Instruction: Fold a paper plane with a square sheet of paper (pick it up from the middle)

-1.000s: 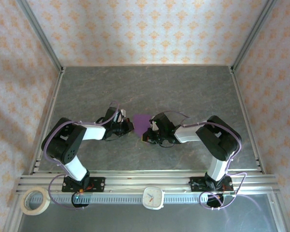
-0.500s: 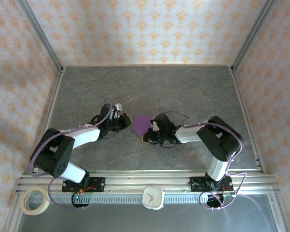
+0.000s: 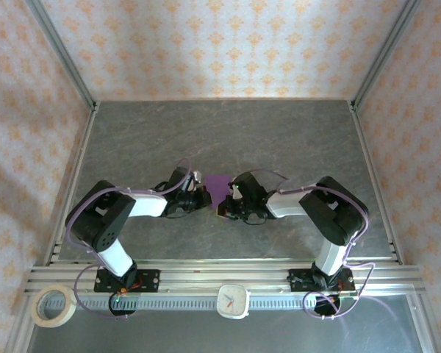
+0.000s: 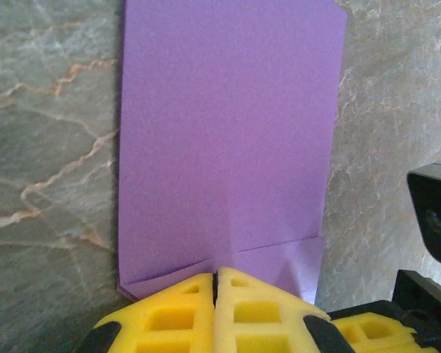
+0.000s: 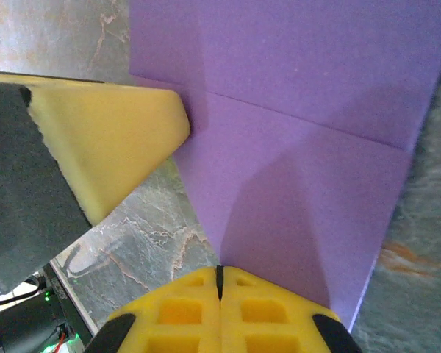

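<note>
Early fold: paper [image 4: 228, 125] flat, one crease. L gripper [image 4: 215, 281] & R gripper [image 5: 219, 273] clenched empty, tips at its edges. Next, prob.: pin one side, lift other.

Purple paper sheet [image 4: 228, 132] flat, creased near one edge.

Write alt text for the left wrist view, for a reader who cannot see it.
A purple sheet of paper lies on a grey marbled table, with a narrow creased strip along its near edge. The left end effector, yellow-padded and shut, sits at that edge; the right arm's black housing shows at the right.
</note>
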Robot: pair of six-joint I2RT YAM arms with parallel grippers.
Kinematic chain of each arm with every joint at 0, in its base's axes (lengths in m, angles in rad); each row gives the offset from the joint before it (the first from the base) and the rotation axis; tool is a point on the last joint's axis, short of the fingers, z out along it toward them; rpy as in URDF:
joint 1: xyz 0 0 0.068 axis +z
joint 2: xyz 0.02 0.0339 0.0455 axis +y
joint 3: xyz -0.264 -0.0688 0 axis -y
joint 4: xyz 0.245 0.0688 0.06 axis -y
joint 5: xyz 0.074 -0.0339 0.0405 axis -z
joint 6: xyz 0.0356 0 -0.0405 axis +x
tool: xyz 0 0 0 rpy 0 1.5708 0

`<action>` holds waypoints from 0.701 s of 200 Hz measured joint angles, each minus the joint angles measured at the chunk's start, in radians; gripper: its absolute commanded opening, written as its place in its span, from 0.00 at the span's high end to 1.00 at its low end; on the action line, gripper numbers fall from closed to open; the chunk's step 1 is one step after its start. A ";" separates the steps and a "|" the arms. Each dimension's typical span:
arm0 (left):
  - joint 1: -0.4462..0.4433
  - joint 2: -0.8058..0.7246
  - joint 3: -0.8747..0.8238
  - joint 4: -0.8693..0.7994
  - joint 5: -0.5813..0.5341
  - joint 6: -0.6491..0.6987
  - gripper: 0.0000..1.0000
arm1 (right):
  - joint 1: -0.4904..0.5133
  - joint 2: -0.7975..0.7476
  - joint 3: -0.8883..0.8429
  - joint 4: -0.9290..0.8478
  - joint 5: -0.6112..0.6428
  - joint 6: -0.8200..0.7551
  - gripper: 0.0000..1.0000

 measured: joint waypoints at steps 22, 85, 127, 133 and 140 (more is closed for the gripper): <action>0.000 0.006 0.003 0.008 -0.001 0.003 1.00 | 0.000 -0.012 0.004 -0.028 0.005 0.010 1.00; 0.000 0.006 -0.018 0.048 0.001 0.004 1.00 | 0.001 0.009 0.040 -0.013 0.028 0.069 1.00; 0.000 0.006 -0.017 0.046 0.000 0.004 1.00 | 0.003 0.050 0.065 -0.001 0.035 0.072 1.00; 0.000 0.006 -0.017 0.046 -0.002 0.004 1.00 | 0.005 0.048 0.064 -0.002 0.037 0.066 0.99; 0.000 0.006 -0.017 0.046 -0.003 0.004 1.00 | 0.006 0.043 0.057 0.000 0.039 0.055 0.99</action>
